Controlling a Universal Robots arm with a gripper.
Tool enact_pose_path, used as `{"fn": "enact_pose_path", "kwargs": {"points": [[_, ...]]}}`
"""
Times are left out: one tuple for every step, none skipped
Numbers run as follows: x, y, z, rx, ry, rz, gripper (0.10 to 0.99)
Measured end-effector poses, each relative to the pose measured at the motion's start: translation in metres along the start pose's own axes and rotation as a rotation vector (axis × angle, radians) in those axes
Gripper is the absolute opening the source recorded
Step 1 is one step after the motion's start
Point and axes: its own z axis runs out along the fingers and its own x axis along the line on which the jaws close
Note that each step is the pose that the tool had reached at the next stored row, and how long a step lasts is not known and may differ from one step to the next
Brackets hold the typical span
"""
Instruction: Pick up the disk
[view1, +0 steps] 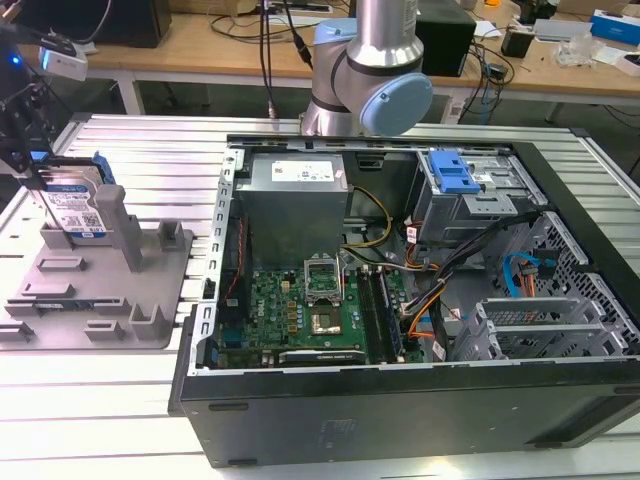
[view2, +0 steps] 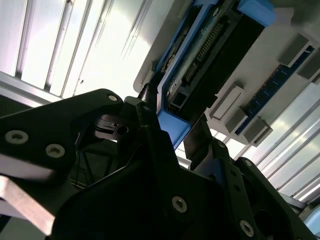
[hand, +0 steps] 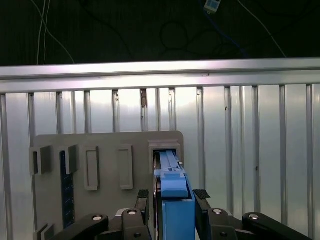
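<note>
Ribbed aluminium table (view1: 90, 410) slats lie closest in the exterior view, bright and grooved. There is open room along the near edge and toward the exterior view's left. Next in bulk is the black steel computer case (view1: 400, 425), lying open-sided on the slats with boards and cables exposed. Its side wall is just beside the grey plastic fixture plate (view1: 150, 325). That plate is matte, set with blocky upright posts and rectangular slots, and sits flat at the exterior view's left. Over its far left corner hangs the black gripper (hand: 172, 197), made of angular bolted links, its jaws pressed against the two broad faces of the disk (view1: 75, 208). The disk stands on edge in a slot of the plate, close by a tall post. It is silver metal with a white-and-blue label and a smooth blue plastic rail along its upper edge.
</note>
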Motion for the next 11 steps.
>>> {"fn": "enact_pose_path", "kwargs": {"points": [[0.0,0.0,0.0003,0.0,0.0,0.0,0.471],[0.0,0.0,0.0006,0.0,-0.0001,0.0,0.471],[0.0,0.0,0.0011,0.0,-0.0001,0.0,0.471],[0.0,0.0,0.0014,0.0,0.0,0.0,0.471],[0.0,0.0,0.0016,0.0,0.0,0.0,0.471],[0.0,0.0,0.0018,0.0,0.0,0.0,0.471],[0.0,0.0,0.0019,0.0,0.0001,0.0,0.471],[0.0,0.0,0.0021,0.0,0.0,0.0,0.471],[0.0,0.0,0.0022,0.0,0.0,0.0,0.471],[0.0,0.0,0.0023,0.0,0.0,0.0,0.471],[0.0,0.0,0.0027,0.0,-0.0001,0.0,0.471]]}}
